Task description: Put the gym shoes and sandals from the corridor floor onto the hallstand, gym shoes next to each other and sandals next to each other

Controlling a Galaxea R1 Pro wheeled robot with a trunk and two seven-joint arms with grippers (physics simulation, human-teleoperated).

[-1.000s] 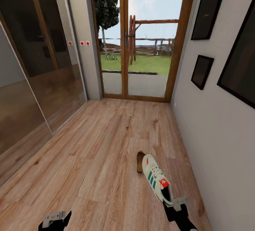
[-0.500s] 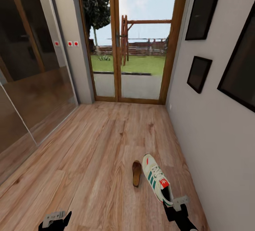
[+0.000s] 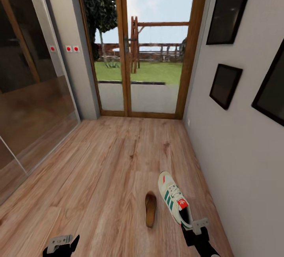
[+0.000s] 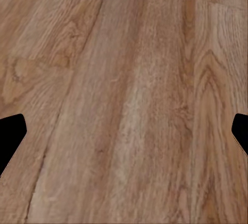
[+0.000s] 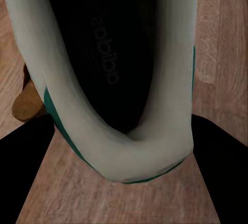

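Your right gripper (image 3: 192, 225) is clamped on the heel of a gym shoe (image 3: 174, 198), which points toward the glass door (image 3: 152, 47) above the corridor floor (image 3: 102, 170) close to the right wall (image 3: 236, 150). A sandal (image 3: 150, 209) lies on the planks just beside it. Your left gripper (image 4: 124, 131) hangs over bare planks, fingers spread apart.

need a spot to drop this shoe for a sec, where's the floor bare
Bare planks of the corridor floor stretch from the sandal across to the mirrored wardrobe, and ahead to the glass door. It is crowded by the right wall, where the right gripper holds the gym shoe beside the sandal.
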